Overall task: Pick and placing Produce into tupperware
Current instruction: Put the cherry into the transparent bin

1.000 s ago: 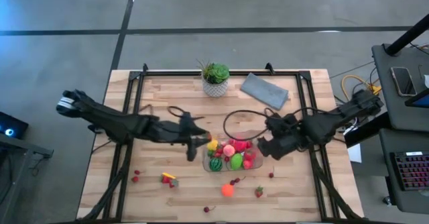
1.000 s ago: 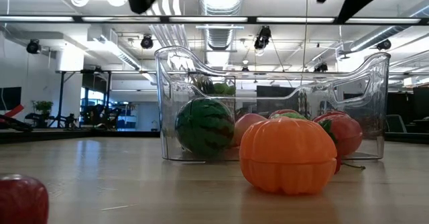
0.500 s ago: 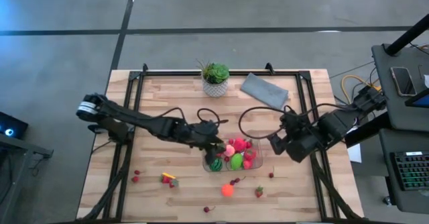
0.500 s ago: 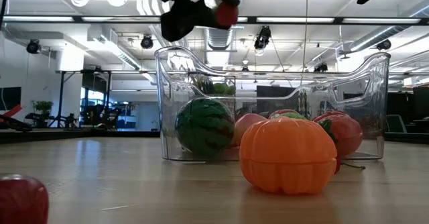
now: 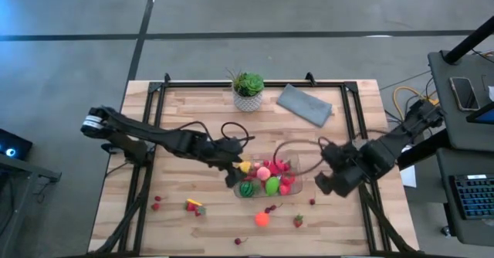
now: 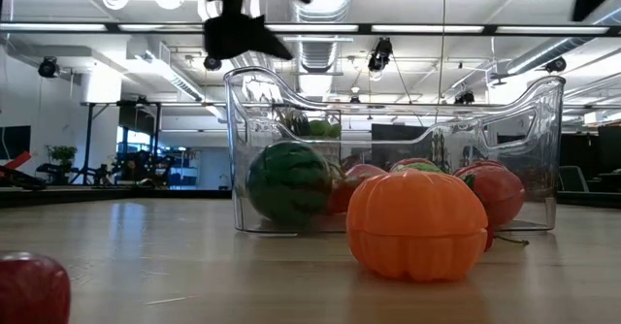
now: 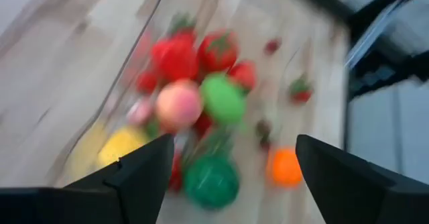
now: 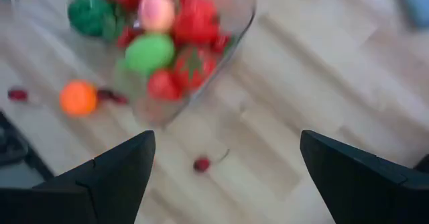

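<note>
The clear tupperware [image 5: 266,179] is seen at lower centre of the high view, filled with produce, the striped melon [image 5: 248,188] at its lower left corner. The left end effector [image 5: 231,174] is held open and empty at its left rim, just after a drop. The right end effector [image 5: 327,182] is spread empty to its right, above a stray cherry [image 8: 201,164]. The orange pumpkin [image 6: 417,224], shown ribbed only in the low view, lies outside
</note>
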Controlling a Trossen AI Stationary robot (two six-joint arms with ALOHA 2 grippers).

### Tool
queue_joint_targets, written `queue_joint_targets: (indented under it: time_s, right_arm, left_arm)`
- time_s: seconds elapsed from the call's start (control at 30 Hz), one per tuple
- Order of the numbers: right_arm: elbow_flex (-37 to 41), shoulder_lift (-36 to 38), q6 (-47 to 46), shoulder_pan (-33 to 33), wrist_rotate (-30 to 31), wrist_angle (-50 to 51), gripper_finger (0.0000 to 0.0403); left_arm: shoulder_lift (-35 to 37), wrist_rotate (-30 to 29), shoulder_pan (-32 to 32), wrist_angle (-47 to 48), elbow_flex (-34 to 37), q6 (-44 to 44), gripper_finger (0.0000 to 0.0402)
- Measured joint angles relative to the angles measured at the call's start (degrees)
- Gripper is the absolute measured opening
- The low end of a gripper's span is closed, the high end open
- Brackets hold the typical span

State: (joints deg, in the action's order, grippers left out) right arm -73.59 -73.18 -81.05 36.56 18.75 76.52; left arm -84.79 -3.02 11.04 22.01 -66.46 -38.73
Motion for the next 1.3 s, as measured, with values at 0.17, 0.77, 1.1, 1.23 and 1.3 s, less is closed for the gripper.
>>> queue_joint_targets:
  time_s: [0.17, 0.77, 1.1, 1.23, 1.3]
  right_arm:
    - [4.1, -2.0, -5.0, 6.2, -4.3, -7.4, 0.0364]
    - [15.2, -16.9, -48.8, 12.9, -9.0, -21.9, 0.0364]
    - [15.8, -21.7, -49.1, 11.1, -8.1, -24.5, 0.0310]
    - [15.8, -23.1, -48.1, 10.5, -8.2, -26.1, 0.0289]
    - [15.8, -23.8, -48.0, 10.3, -8.2, -26.6, 0.0281]
  left_arm:
    - [2.9, 0.0, 0.6, 10.5, 0.2, -0.2, 0.0299]
    - [4.3, -0.6, 0.7, 18.1, 0.3, 3.1, 0.0299]
    - [4.3, -0.6, 0.7, 18.1, 0.3, 3.7, 0.0299]
    - [4.2, -0.6, 0.7, 18.7, 0.3, 3.7, 0.0299]
    - [4.2, -0.6, 0.7, 19.6, 0.3, 3.7, 0.0299]
